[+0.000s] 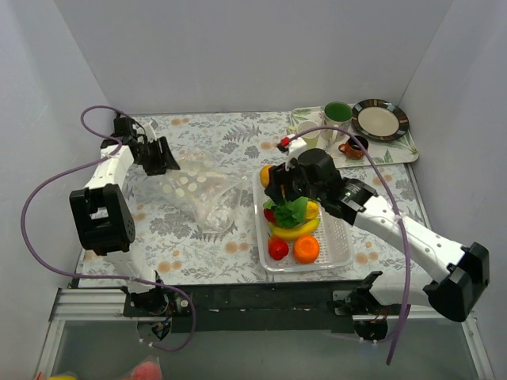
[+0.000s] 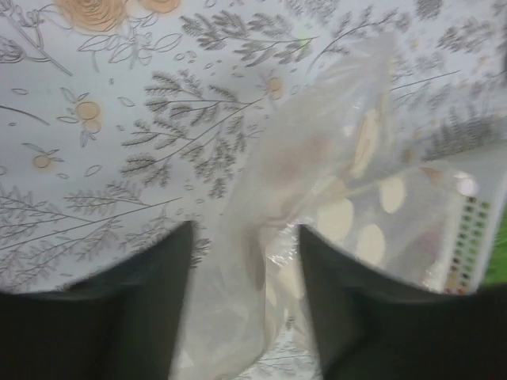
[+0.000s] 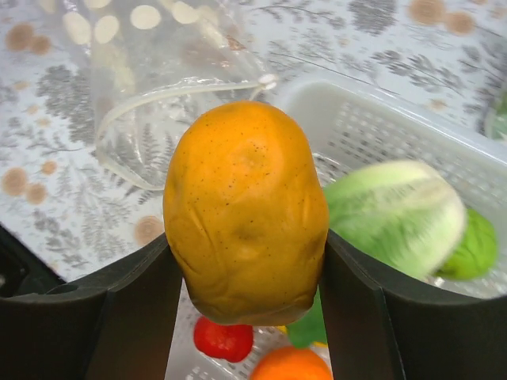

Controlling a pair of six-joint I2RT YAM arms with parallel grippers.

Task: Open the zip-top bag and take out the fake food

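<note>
The clear polka-dot zip-top bag [image 1: 200,190] lies left of the white basket [image 1: 339,237]. My left gripper [image 1: 161,157] is opening at the bag's far-left end; in the left wrist view the film [image 2: 238,293] is bunched between my fingers [image 2: 142,317]. My right gripper [image 1: 273,184] is shut on a yellow-orange fruit [image 3: 245,214] above the basket's far-left corner [image 3: 348,95]. The bag's open mouth [image 3: 158,95] lies beyond it. In the basket are lettuce [image 1: 291,210], a banana [image 1: 296,230], a red fruit [image 1: 278,248] and an orange [image 1: 306,249]. A blurred lettuce piece [image 3: 396,214] and a lime [image 3: 475,245] show in the right wrist view.
A tray [image 1: 396,152] at the back right holds a green cup [image 1: 337,113], a brown cup [image 1: 352,147] and a plate [image 1: 380,119]. A small red clip sits on my right arm. White walls enclose the floral-patterned table.
</note>
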